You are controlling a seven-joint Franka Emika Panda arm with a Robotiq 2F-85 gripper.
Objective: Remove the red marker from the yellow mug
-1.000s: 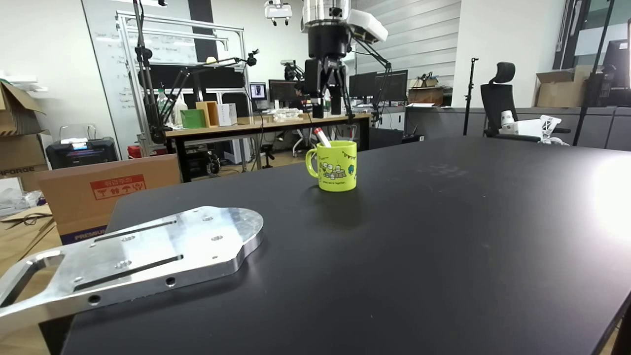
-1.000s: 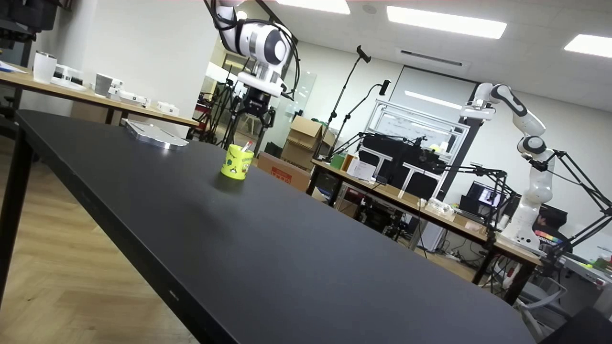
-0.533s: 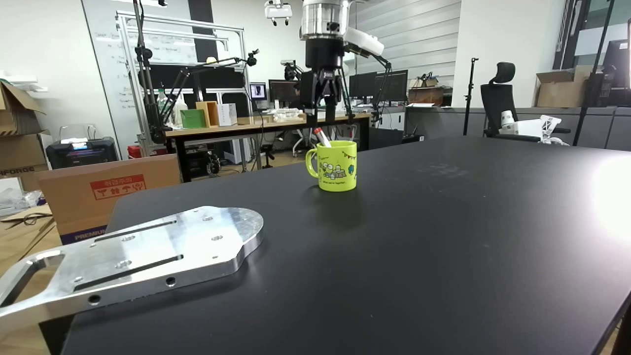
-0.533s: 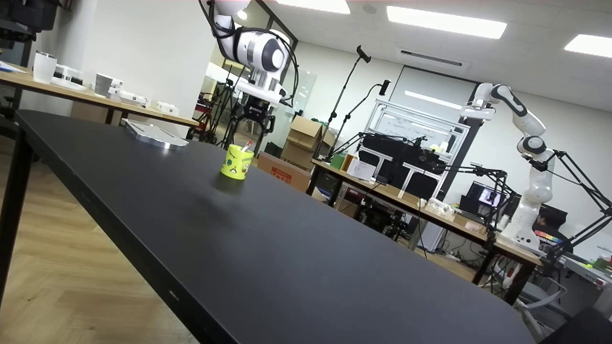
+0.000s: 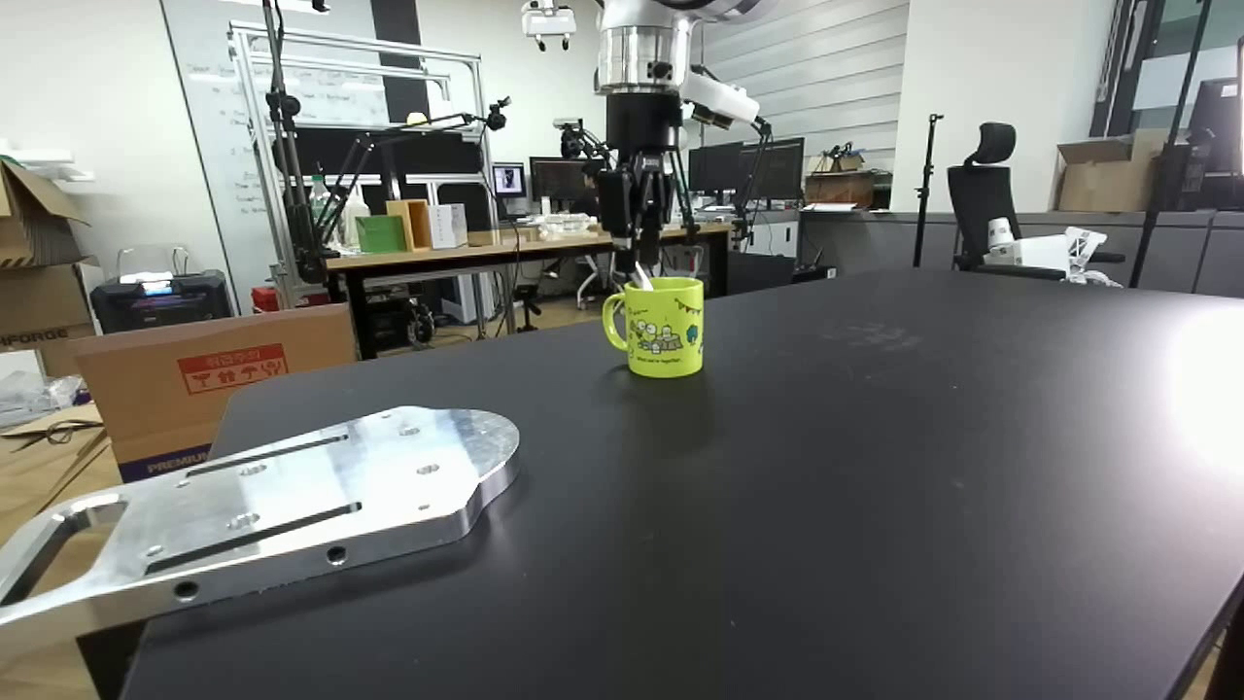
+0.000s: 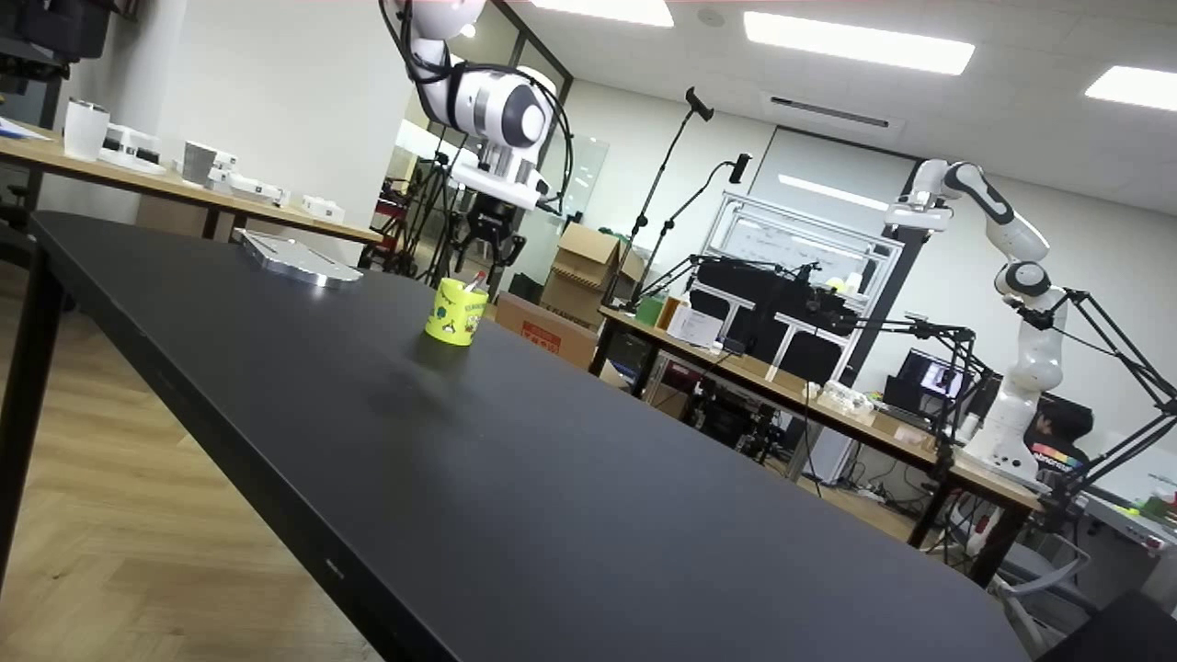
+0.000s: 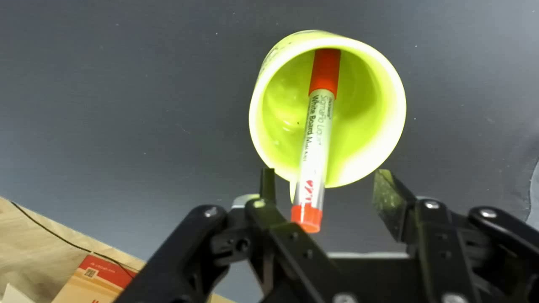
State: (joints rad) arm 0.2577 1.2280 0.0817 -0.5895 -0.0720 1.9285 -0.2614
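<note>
In the wrist view, the marker point(image 7: 316, 141) sits in the mug point(image 7: 358, 113), leaning over its rim just past six o'clock. The claw point(image 7: 325, 182) is spread, fingers at the marker's nine and three o'clock. The reach seems nearly done; gripping and removal remain.
</note>
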